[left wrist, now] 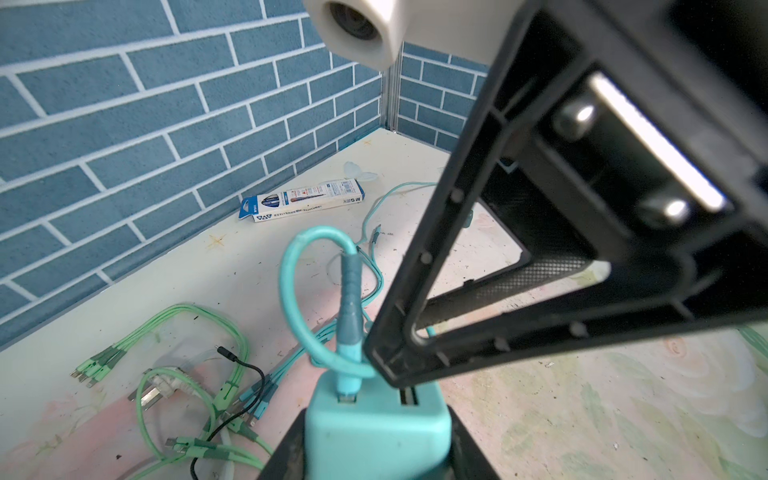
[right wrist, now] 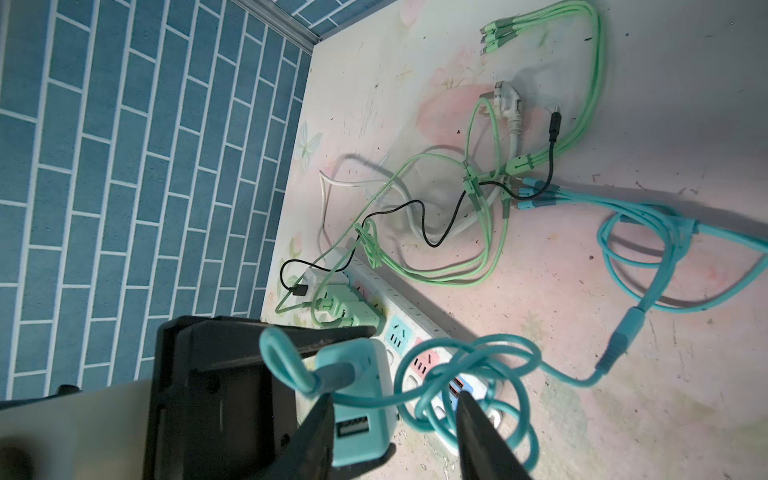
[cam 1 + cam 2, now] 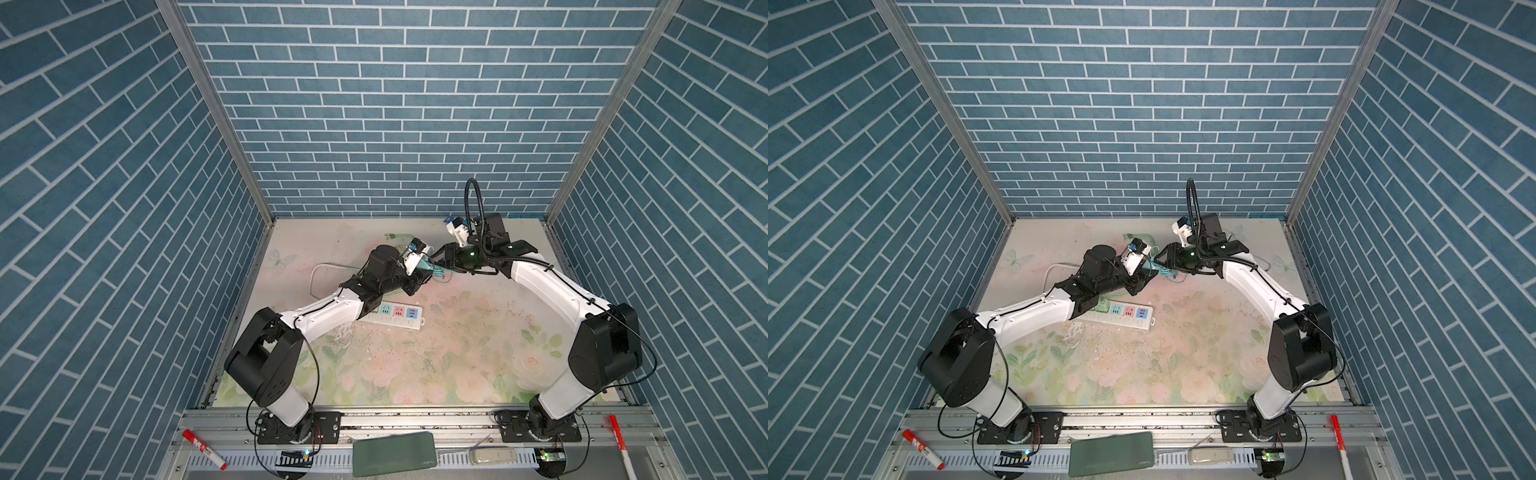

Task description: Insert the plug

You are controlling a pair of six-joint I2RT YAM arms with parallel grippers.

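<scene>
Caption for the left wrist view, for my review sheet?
Left gripper clamps a teal charger, teal cable plugged in; right gripper at the cable's loop, green cables beyond.

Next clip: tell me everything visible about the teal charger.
The teal charger is a small, smooth plastic block with rounded edges. Its face carries two USB ports: one holds a teal cable that loops away, the other is empty. The left gripper clamps its sides, holding it off the table, not plugged into the power strip. One finger of the open right gripper sits at its port face; contact is unclear. Its prongs are hidden.
</scene>
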